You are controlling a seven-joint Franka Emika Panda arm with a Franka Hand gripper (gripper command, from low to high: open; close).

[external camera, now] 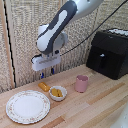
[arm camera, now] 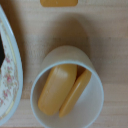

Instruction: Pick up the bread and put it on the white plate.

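The hand (external camera: 46,73) hovers empty, fingers wide apart, above the small white bowl (external camera: 58,93). The bread (external camera: 44,86) lies just beside that bowl, towards the white plate (external camera: 27,106). Best to centre over the bread before lowering and closing gently.

Item count: one white plate (external camera: 27,106), one bread (external camera: 44,86), one small white bowl (external camera: 58,93) containing two yellow-orange pieces (arm camera: 57,89), one pink cup (external camera: 81,83), one black appliance (external camera: 110,52), one hand (external camera: 46,74)
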